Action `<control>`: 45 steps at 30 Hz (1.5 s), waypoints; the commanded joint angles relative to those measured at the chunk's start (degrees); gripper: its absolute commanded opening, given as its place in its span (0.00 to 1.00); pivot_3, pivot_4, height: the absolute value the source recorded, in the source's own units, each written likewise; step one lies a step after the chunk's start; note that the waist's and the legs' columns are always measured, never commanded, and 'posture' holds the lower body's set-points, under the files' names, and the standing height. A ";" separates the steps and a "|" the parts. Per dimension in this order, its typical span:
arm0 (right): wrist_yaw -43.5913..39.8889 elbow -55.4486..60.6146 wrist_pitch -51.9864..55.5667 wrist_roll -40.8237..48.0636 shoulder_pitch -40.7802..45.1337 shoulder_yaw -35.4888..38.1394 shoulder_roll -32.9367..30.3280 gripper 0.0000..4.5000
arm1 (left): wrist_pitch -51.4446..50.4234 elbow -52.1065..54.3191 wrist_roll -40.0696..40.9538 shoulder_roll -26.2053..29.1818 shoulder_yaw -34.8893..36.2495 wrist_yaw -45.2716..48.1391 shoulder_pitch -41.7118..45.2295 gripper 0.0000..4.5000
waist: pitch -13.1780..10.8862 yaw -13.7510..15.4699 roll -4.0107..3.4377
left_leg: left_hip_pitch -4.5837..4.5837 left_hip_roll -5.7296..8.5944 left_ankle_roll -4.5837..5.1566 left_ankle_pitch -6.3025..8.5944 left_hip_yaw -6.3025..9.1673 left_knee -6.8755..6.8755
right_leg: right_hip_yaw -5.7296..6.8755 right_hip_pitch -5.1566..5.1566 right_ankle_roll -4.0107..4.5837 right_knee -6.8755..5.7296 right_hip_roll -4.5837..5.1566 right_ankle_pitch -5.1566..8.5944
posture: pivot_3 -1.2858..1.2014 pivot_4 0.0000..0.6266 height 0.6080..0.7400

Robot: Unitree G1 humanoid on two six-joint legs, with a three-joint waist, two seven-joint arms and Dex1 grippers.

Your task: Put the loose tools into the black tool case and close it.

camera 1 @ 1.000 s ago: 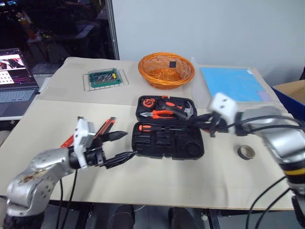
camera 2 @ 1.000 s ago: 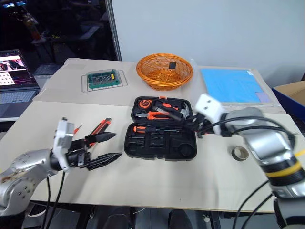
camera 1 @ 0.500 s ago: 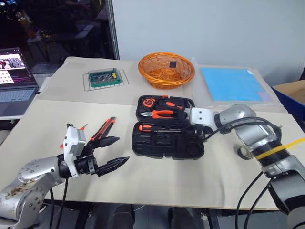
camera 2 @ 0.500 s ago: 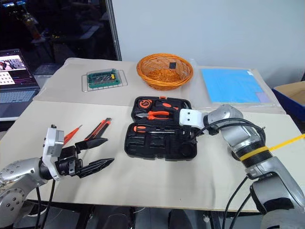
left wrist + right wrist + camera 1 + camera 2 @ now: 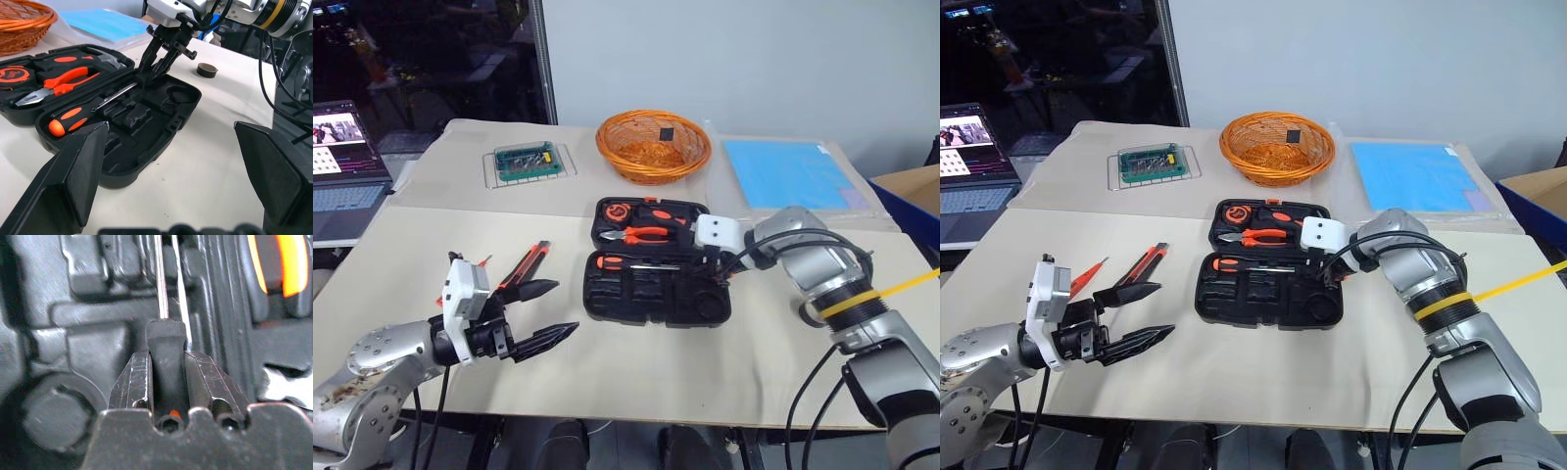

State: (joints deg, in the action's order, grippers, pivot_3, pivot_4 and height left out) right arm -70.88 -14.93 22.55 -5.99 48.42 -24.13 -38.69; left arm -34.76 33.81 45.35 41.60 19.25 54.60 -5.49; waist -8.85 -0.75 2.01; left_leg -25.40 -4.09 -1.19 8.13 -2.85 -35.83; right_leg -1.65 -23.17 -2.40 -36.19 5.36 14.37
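My left gripper (image 5: 548,311) hangs nearest me, above the front left part of the table (image 5: 636,377), its two black fingers spread wide with nothing between them. Just beyond it, on the table, lie the orange-and-black utility knife (image 5: 529,267) and a small orange screwdriver (image 5: 1087,273) beside it, both loose and well apart from the case.

The black tool case (image 5: 656,290) lies open mid-table, its front half showing moulded recesses. One orange-and-black screwdriver (image 5: 73,117) already lies in the recess along the hinge side of that half. My right gripper (image 5: 155,63) points down into the right end of the front half, its fingers closed on the black handle of a second screwdriver (image 5: 167,357) — the wrist view shows that handle clamped between both pads, its steel shaft running out over the recesses next to the first one's shaft.

The tape roll (image 5: 207,70) sits on the table to the right of the case, apart from it.

In the rear half rest the orange-handled pliers (image 5: 641,234), the hammer (image 5: 105,58) and a tape measure (image 5: 618,210). Farther back stand an orange wicker basket (image 5: 653,145), a green circuit board (image 5: 525,159) and a blue sheet (image 5: 788,172); a laptop (image 5: 344,155) sits far left.
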 commanded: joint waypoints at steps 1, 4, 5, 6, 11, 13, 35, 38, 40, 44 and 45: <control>-0.49 1.53 1.96 0.43 -3.09 -0.76 1.43 0.14 | 1.54 1.84 0.73 0.55 0.77 -0.28 -0.18 0.98 | 0.01 -0.08 0.02 | 0.00 -0.01 0.00 0.00 -0.01 0.01 | 0.00 0.01 0.00 0.00 -0.01 0.00 | 0.52 0.24 1.00; 0.04 1.36 0.51 0.06 -4.14 -0.56 1.90 0.14 | 1.56 1.51 0.48 1.60 1.06 0.98 -0.57 0.98 | 0.07 -0.14 0.12 | 0.03 -0.04 0.00 0.00 -0.01 0.03 | 0.00 0.00 0.04 0.01 -0.04 0.03 | 0.52 0.24 1.00; 0.11 1.41 0.45 -0.02 -4.44 -0.40 1.97 0.14 | 1.81 1.16 0.17 1.93 1.16 1.36 -0.55 0.98 | 0.11 -0.14 0.17 | 0.07 -0.07 -0.01 0.01 -0.02 0.03 | 0.00 0.01 0.05 0.01 -0.06 0.04 | 0.52 0.24 1.00; 0.11 1.54 0.24 -0.05 -4.75 -0.19 1.92 0.14 | 1.89 0.89 0.19 2.17 1.29 1.48 -0.33 0.98 | 0.14 -0.14 0.22 | 0.08 -0.10 -0.02 0.01 -0.03 0.04 | 0.00 0.01 0.07 0.00 -0.08 0.05 | 0.52 0.24 1.00; -1.15 3.32 -0.58 1.51 -6.34 1.59 1.55 0.14 | 1.47 0.61 1.06 3.00 2.19 1.64 0.07 0.98 | 0.16 0.06 0.26 | 0.11 -0.13 -0.36 0.22 -0.10 0.03 | 0.00 0.02 0.11 0.03 -0.06 0.07 | 0.52 0.24 1.00; -0.70 2.31 -1.37 1.07 -6.44 1.64 1.92 0.14 | 1.45 0.43 1.00 3.32 2.23 1.74 0.18 0.98 | 0.16 0.05 0.26 | 0.11 -0.13 -0.36 0.23 -0.11 0.03 | 0.00 0.01 0.11 0.04 -0.06 0.07 | 0.52 0.24 1.00; 2.54 6.94 -3.31 18.90 -13.07 20.47 2.59 0.18 | 0.93 -0.52 1.13 4.21 1.31 1.38 1.56 0.98 | 0.08 -0.09 0.18 | -0.11 -0.15 -0.03 0.03 -0.19 0.10 | -0.11 -0.02 -0.21 -0.03 -0.10 -0.04 | 0.52 0.24 1.00; 17.34 10.14 -5.38 15.37 -17.29 23.35 8.33 0.00 | 1.07 -0.50 0.90 4.04 1.62 1.16 1.01 0.98 | 0.08 -0.12 0.18 | -0.08 -0.22 -0.05 0.04 -0.21 0.15 | -0.13 -0.03 -0.19 -0.02 -0.17 -0.03 | 0.52 0.24 1.00; 23.36 11.58 -5.70 14.30 -19.04 24.28 11.30 0.00 | 1.26 -0.63 0.65 3.99 1.64 1.19 0.81 0.98 | 0.08 -0.03 0.18 | -0.08 -0.22 -0.05 0.04 -0.21 0.17 | -0.13 -0.06 -0.18 -0.03 -0.18 -0.02 | 0.52 0.24 1.00; 30.66 10.69 -9.23 6.92 -22.95 19.36 13.53 0.00 | 1.53 -1.10 0.23 3.79 1.27 0.96 1.20 0.98 | 0.03 0.11 0.11 | -0.15 -0.19 -0.05 0.04 -0.31 0.16 | -0.21 -0.11 -0.18 0.00 -0.13 -0.02 | 0.52 0.24 1.00; 30.87 9.26 -10.34 3.24 -24.23 15.84 12.50 0.00 | 1.64 -1.21 0.06 3.70 1.06 0.89 1.39 0.98 | 0.03 0.09 0.11 | -0.15 -0.17 -0.05 0.04 -0.30 0.15 | -0.21 -0.09 -0.17 0.03 -0.11 0.00 | 0.52 0.24 1.00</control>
State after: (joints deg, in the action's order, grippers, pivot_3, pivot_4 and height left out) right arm -41.78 -5.72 14.90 1.72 25.46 -4.79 -25.21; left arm -34.59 32.55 45.18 45.27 19.89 55.65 -4.76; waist -8.82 -0.66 2.12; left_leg -25.54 -4.26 -1.24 8.17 -3.16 -35.68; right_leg -1.86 -23.26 -2.44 -36.14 5.24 14.44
